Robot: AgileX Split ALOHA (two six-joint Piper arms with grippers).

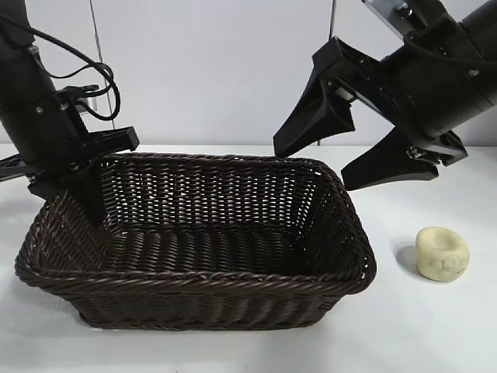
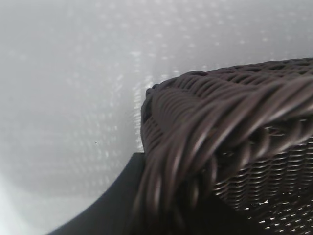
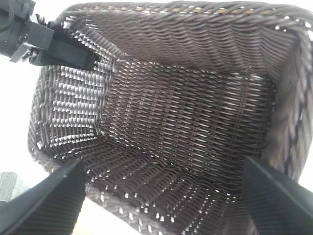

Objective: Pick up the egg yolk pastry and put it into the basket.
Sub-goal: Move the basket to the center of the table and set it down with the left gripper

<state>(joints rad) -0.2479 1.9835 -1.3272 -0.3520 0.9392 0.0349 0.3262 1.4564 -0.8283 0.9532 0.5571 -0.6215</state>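
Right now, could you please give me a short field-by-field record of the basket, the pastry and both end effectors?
basket: dark woven wicker basket, nothing inside it
pastry: egg yolk pastry on the white table, outside the basket, beside its right end
left end effector: left end effector at the basket's left rim, fingers close together about the wicker wall, one inside
right end effector: right end effector open, in the air above the basket's right end, holding nothing
task status: pastry not yet picked up
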